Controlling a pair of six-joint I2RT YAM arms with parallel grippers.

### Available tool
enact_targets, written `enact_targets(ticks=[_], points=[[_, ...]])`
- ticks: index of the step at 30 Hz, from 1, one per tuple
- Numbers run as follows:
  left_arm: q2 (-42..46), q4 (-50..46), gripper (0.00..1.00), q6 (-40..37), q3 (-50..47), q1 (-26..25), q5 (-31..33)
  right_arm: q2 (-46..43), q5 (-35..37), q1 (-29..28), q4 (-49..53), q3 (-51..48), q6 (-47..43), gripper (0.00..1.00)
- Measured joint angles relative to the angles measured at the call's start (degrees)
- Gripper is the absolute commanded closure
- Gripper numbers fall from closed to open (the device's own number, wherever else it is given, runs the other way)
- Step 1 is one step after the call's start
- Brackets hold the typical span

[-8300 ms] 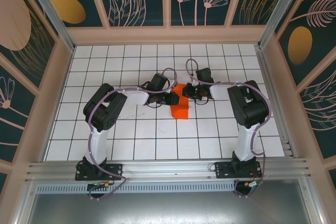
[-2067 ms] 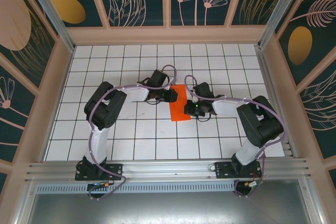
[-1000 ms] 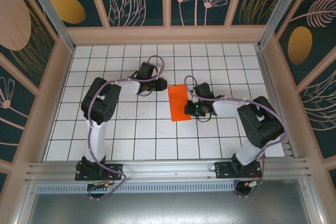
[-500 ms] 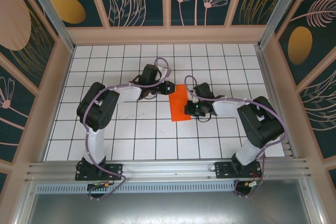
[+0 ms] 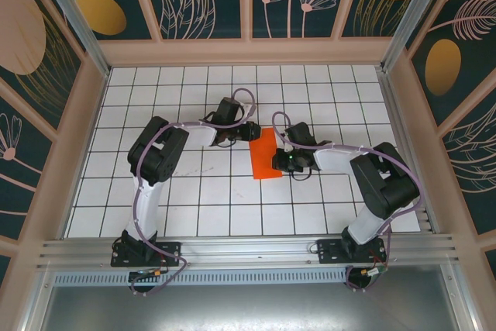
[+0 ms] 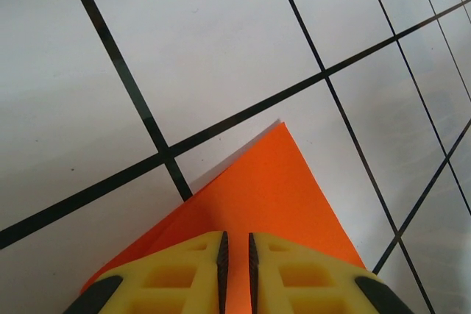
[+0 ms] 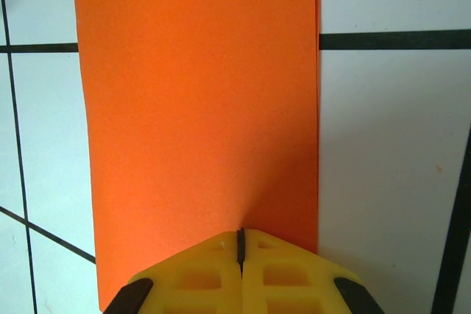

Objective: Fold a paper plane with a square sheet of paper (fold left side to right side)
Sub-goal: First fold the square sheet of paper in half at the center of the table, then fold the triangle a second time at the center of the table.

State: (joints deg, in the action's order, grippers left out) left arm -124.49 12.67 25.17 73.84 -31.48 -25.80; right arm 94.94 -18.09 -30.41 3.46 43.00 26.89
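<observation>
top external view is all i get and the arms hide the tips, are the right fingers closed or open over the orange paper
observer: Closed. In the right wrist view the right fingers meet tip to tip over the orange paper, which lies flat on the grid.
operator: and the left ones
observer: The left fingers stand slightly apart, with a thin slit between them, over a corner of the paper.
operator: do the folded layers line up
observer: Nearly. At that corner a thin sliver of the lower layer peeks out past the top one.
</observation>
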Motion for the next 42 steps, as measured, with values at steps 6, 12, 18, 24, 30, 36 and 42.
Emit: enact_targets(ticks=[6, 12, 18, 24, 30, 36, 42], points=[[-0.1, 2.1, 0.81, 2.1, -0.7, 0.8, 1.7, -0.1, 0.1, -0.1, 0.0, 0.0, 0.1, 0.99], [-0.2, 5.1, 0.80, 3.7, -1.7, 2.2, 2.5, -0.7, 0.5, -0.4, -0.5, -0.8, 0.6, 1.00], [-0.3, 5.5, 0.77, 3.7, -1.7, 3.4, 2.6, -2.6, 1.4, -1.9, -0.6, -2.7, 2.2, 0.99], [2.4, 2.8, 0.73, 2.7, -2.1, 4.0, 4.5, -3.5, 1.4, -2.7, -0.6, -3.4, 3.7, 0.96], [11.6, 2.1, 0.72, 2.9, -6.6, 4.7, 4.0, -4.2, 2.2, -2.8, 0.2, -3.3, 3.8, 0.78], [16.3, 2.0, 0.74, 5.2, -12.0, 3.3, -0.6, -10.4, 4.8, -1.1, 0.6, -3.3, 3.5, 0.61], [16.1, 0.8, 0.75, 7.8, -14.5, -1.3, -2.7, -18.0, 4.5, 5.9, -4.1, -5.8, 5.1, 0.47]])
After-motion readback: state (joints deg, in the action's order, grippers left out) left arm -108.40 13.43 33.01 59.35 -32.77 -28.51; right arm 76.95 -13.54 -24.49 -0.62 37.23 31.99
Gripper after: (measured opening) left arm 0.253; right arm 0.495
